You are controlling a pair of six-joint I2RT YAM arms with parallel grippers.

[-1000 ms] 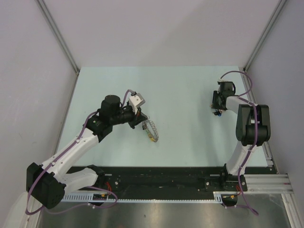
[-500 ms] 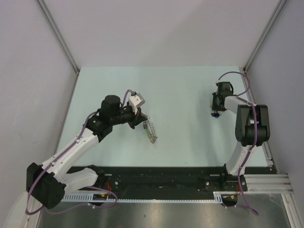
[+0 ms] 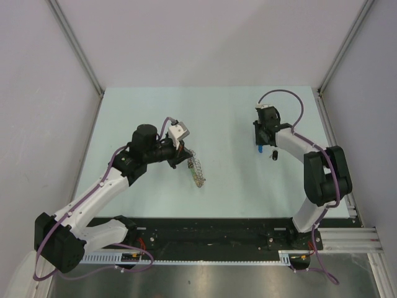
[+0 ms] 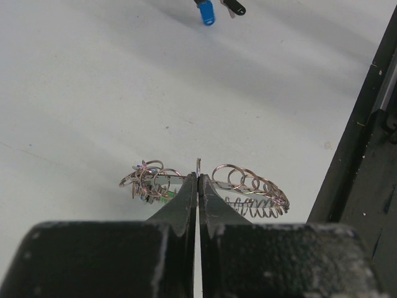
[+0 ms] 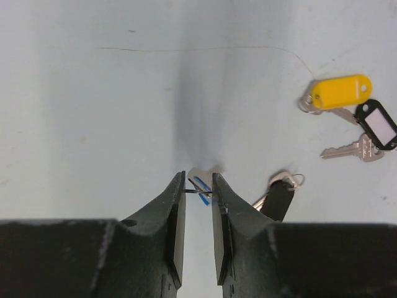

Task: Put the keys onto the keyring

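Silvery coil-ribbed keyring point(image 4: 251, 207); yellow tag point(image 5: 341, 92), blue tag point(image 4: 206, 12), black tag point(image 5: 379, 124) with white window; pale mint table point(image 3: 229, 118).

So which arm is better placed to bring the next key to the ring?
Right, probably. Its fingers pinch the blue-tagged key, and the other keys lie close by. The left fingers are shut on the keyring, so that arm seems tied up holding it.

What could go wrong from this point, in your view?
The right gripper pinches only the thin loop of the blue key, so it may slip or swing. The left gripper holds the keyring by one thin wire at its tips; it may twist when a key presses in.
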